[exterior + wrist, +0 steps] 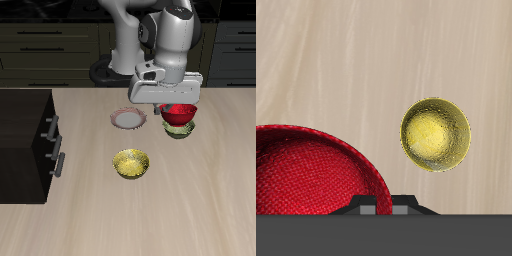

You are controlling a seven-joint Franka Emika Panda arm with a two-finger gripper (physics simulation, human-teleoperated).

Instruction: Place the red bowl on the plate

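The red bowl (181, 113) hangs just above the table, over a green bowl (180, 130) whose rim peeks out beneath it. My gripper (170, 105) is shut on the red bowl's rim on the side nearer the plate. The plate (130, 119), pinkish-red rimmed with a pale centre, lies flat beside the bowls, a short way from the gripper. In the wrist view the red bowl (306, 175) fills much of the frame with its textured inside, its rim reaching the fingers (364, 208), which barely show. The plate is out of the wrist view.
A yellow bowl (131, 162) (435, 133) sits nearer the table's front edge, in front of the plate. A dark cabinet with drawer handles (25, 145) stands on the table beside the plate and yellow bowl.
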